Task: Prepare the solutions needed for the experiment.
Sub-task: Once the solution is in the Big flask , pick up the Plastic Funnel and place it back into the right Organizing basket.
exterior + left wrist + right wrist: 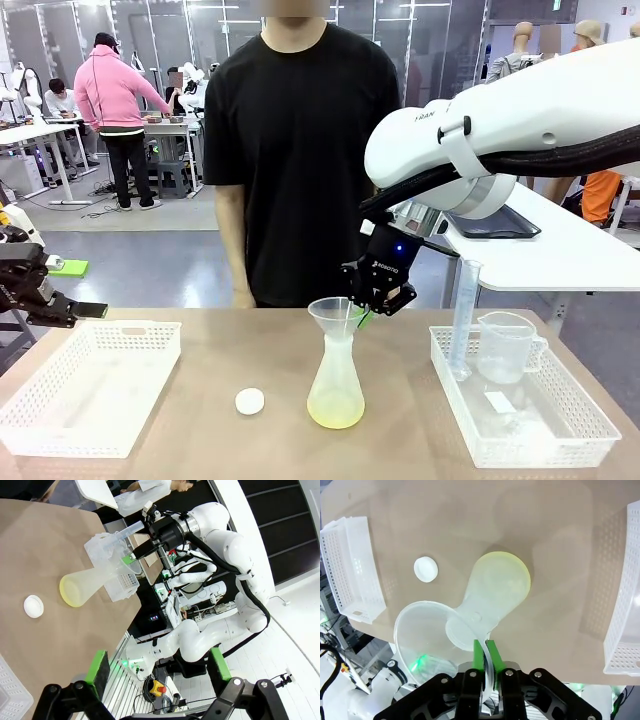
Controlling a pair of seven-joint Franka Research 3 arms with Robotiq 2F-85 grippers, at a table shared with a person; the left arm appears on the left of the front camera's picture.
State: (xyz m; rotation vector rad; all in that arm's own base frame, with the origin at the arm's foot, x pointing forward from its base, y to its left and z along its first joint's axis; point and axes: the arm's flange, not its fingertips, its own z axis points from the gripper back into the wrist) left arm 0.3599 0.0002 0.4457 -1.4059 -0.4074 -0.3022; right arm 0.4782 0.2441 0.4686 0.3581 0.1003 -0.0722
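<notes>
Brown table [210, 345], spanning the front view, with a person [300, 150] in a black shirt standing at its far edge. White right arm [520, 110], reaching in from the right to the table's middle. White perforated basket [60, 430], on the left end of the table. Second white perforated basket [530, 455], on the right end, holding a tall clear graduated cylinder [463, 320] upright in its far-left corner and a clear handled measuring jug [505, 347] just beside it. Frosted conical flask [335, 375], upright at the table's centre, between the two baskets. Translucent funnel [335, 312], seated in the flask's neck. Solutions [335, 410], a shallow pale yellow layer, lay in the bottom of the flask. Right gripper [366, 313], above the flask; its green pads were pressed together on the funnel's thin rim. Left gripper [159, 667], well apart from the flask; its jaws stood wide apart and held nothing. Small white round cap [249, 401], lying on the table left of the flask.
</notes>
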